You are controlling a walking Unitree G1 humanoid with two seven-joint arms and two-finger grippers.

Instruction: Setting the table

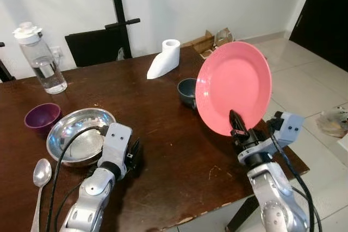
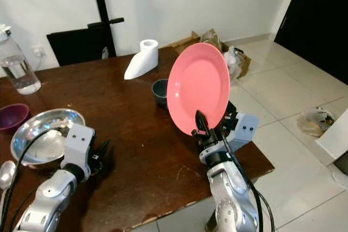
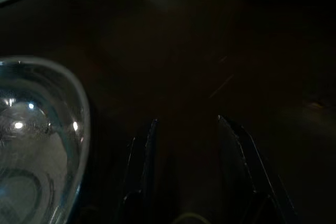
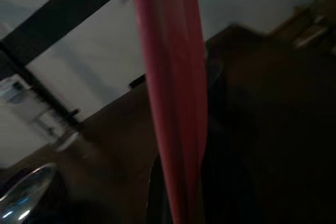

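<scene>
My right gripper (image 1: 237, 125) is shut on the lower rim of a pink plate (image 1: 234, 88), holding it upright on edge above the right side of the dark wooden table (image 1: 163, 112). The plate's edge (image 4: 173, 98) runs between the fingers in the right wrist view. My left gripper (image 3: 186, 145) is held open and empty above the table beside a steel bowl (image 1: 79, 134). A purple bowl (image 1: 42, 117), a spoon (image 1: 41, 175) and a dark blue cup (image 1: 187, 92) also sit on the table.
A water bottle (image 1: 41, 58) stands at the far left and a white paper roll (image 1: 165, 58) at the far edge. A black stand (image 1: 117, 12) rises behind the table. The table's right edge drops to tiled floor (image 1: 315, 85).
</scene>
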